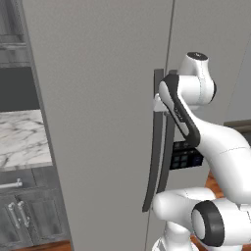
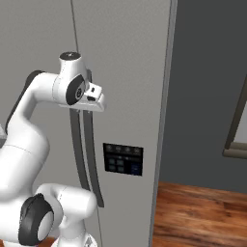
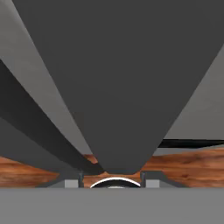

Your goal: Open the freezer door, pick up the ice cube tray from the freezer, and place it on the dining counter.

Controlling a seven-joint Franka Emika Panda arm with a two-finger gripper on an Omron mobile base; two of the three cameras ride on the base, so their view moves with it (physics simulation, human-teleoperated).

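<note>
Left: a marble-topped bench [image 1: 22,137], white with grey veins, beside the freezer door [image 1: 98,122], a tall flat matte grey panel, shut. Centre: the hand [image 1: 159,104] is open by its long, curved dark handle [image 1: 155,157]. Right: a like grey door with black button panel [image 2: 123,159].

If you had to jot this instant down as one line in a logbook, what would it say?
stage: opening freezer | gripper: jaws open before the handle, empty | freezer door: looks shut | ice cube tray: not yet picked
</note>
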